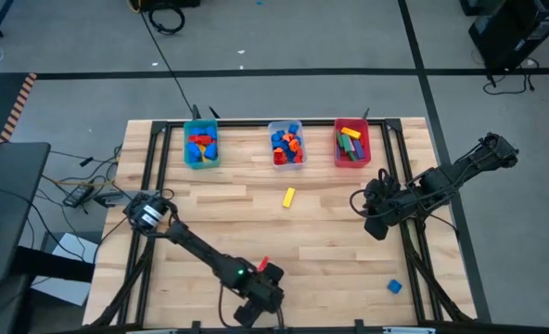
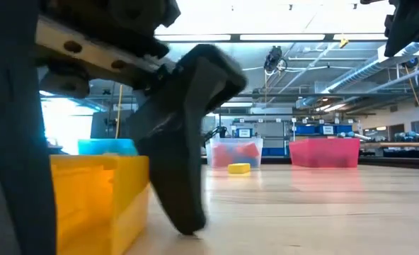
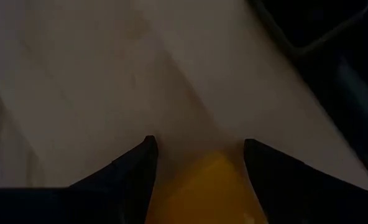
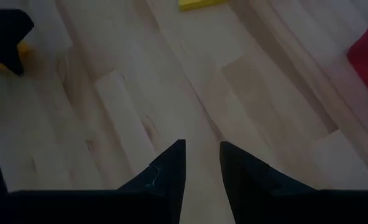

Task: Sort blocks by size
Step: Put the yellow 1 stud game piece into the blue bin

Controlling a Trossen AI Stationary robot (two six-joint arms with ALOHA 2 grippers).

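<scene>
My left gripper (image 1: 256, 301) is down at the table's near edge, part open around a yellow block (image 3: 202, 186) that stands on the table; the block also fills the left of the low view (image 2: 100, 202). My right gripper (image 1: 372, 211) hovers over bare wood at the right, empty, its fingers a narrow gap apart (image 4: 202, 155). A loose yellow bar (image 1: 289, 196) lies at the table's middle and a small blue block (image 1: 395, 287) lies near the right front. The teal bin (image 1: 200, 144), clear bin (image 1: 287, 144) and red bin (image 1: 351, 142) hold sorted blocks. My left gripper has the yellow block between its two fingers, one finger (image 2: 185, 177) against the block's side (image 2: 140, 191) and the other in front of its opposite side. The fingers point down from above. The block sits upright with its bottom on the table.
The three bins stand in a row along the far edge. A small red piece (image 1: 263, 263) shows beside my left arm. Black frame rails (image 1: 414, 232) run along the table's left and right sides. Bare wood lies between the arms.
</scene>
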